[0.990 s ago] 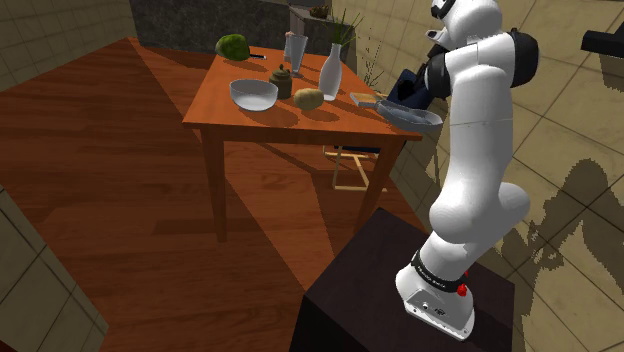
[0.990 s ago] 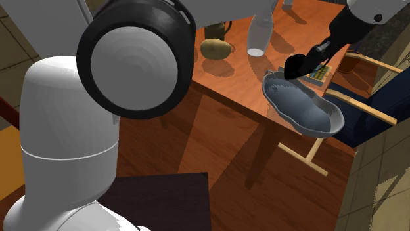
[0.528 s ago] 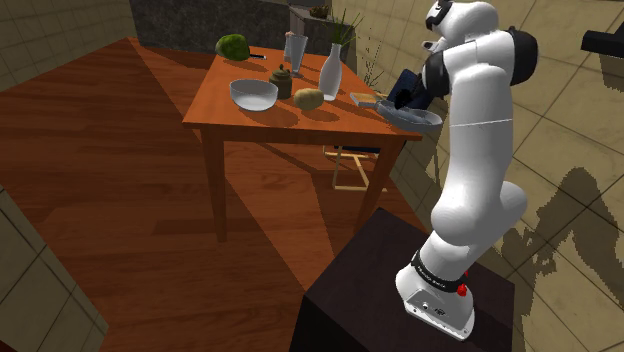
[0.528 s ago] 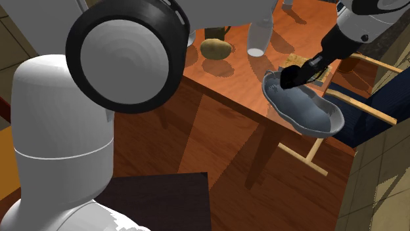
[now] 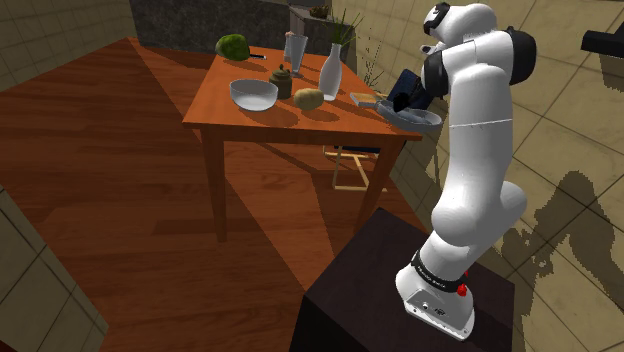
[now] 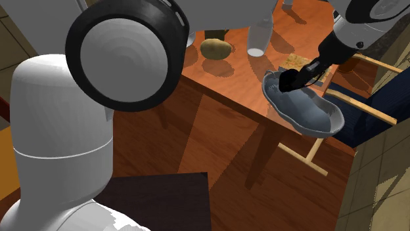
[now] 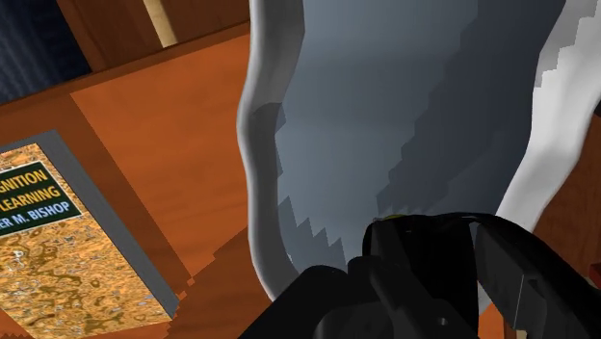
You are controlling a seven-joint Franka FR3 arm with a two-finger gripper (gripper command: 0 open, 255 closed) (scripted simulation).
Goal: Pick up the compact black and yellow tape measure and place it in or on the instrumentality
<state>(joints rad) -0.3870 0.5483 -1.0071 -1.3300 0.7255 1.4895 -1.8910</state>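
A book (image 7: 58,241) lies at the table's (image 5: 225,110) edge, just beside the grey pan (image 7: 385,116). The white arm (image 5: 475,160) stands tall and bends its hand down. The gripper (image 6: 288,80) squeezes the black tape measure (image 7: 424,241) just above the pan.

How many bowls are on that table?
2. A pale round bowl stands near the shoulder view's left edge of the brown wooden table; a grey oval bowl sits at the corner nearest the arm. The arm may hide more.
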